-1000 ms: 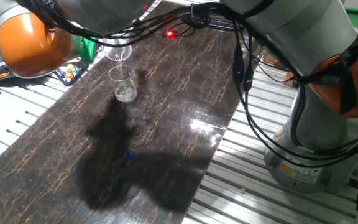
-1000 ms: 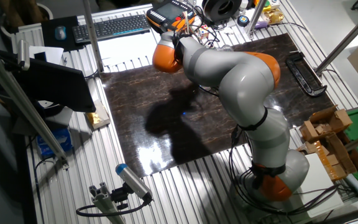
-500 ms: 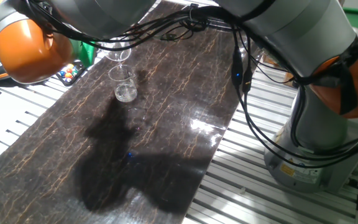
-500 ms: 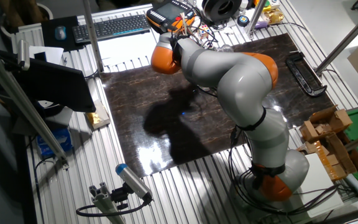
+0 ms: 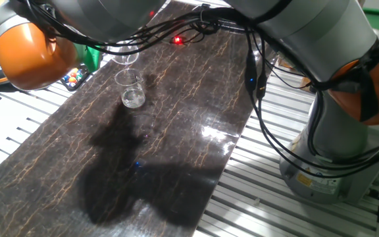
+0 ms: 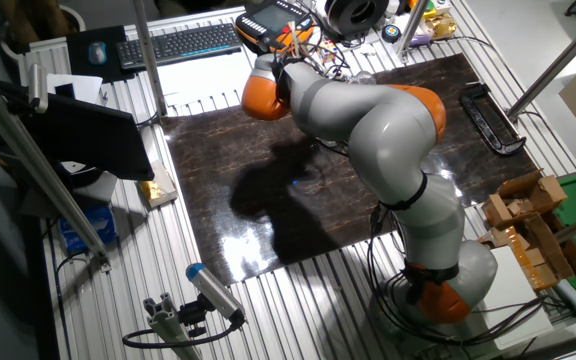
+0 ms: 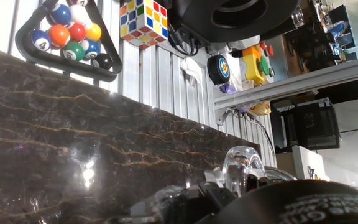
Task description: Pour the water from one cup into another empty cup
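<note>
The taller clear tumbler (image 5: 125, 56) hangs tilted just under my arm, above the back left of the dark marbled mat (image 5: 176, 118). In the hand view its thick ringed base (image 7: 243, 168) sits between my dark fingers, so my gripper (image 7: 241, 183) is shut on it. The shorter clear cup (image 5: 131, 89) stands upright on the mat directly below and in front of the tumbler, with a bright glint at its bottom. I cannot make out the water. The arm hides the gripper and both cups in the other fixed view.
A triangle rack of billiard balls (image 7: 67, 34) and a Rubik's cube (image 7: 145, 22) lie just beyond the mat's edge, the balls also in one fixed view (image 5: 74, 76). A keyboard (image 6: 178, 42) and a teach pendant (image 6: 273, 20) lie behind the mat. Slotted aluminium rails surround it.
The orange arm joint has shifted slightly left and down. The tumbler and the standing cup stay where they were.
</note>
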Motion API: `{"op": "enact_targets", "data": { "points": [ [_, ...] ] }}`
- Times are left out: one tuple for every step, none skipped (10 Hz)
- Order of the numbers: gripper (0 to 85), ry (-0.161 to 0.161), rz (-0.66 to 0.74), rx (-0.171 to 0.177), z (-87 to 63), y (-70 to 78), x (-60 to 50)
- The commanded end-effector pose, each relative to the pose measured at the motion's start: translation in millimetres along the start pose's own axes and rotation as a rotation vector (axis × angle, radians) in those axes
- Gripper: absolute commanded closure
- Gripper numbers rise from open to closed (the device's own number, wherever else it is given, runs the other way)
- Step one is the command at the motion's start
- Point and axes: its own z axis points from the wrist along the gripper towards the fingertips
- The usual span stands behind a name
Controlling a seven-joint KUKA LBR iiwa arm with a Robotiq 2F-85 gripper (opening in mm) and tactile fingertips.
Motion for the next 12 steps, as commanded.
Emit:
{"op": "enact_targets", "data": {
  "points": [
    [84.3, 0.000, -0.002, 0.003, -0.3, -0.1, 0.0],
    [84.3, 0.000, -0.005, 0.007, -0.7, 0.0, -0.2],
    [84.3, 0.000, -0.005, 0.011, -0.8, 0.0, -0.2],
    [84.3, 0.000, -0.008, 0.014, -0.9, -0.1, -0.2],
    [84.3, 0.000, -0.008, 0.016, -1.0, -0.1, -0.1],
    [84.3, 0.000, -0.010, 0.017, -1.1, -0.3, 0.0],
    [84.3, 0.000, -0.015, 0.022, -1.5, -0.5, 0.1],
    [84.3, 0.000, -0.016, 0.022, -1.6, -0.7, 0.2],
    [84.3, 0.000, -0.015, 0.022, -1.4, -0.7, 0.3],
    [84.3, 0.000, -0.015, 0.022, -1.5, -0.9, 0.4],
    [84.3, 0.000, -0.015, 0.022, -1.7, -1.2, 0.6],
    [84.3, 0.001, -0.015, 0.022, -1.8, -1.3, 0.6]
  ]
}}
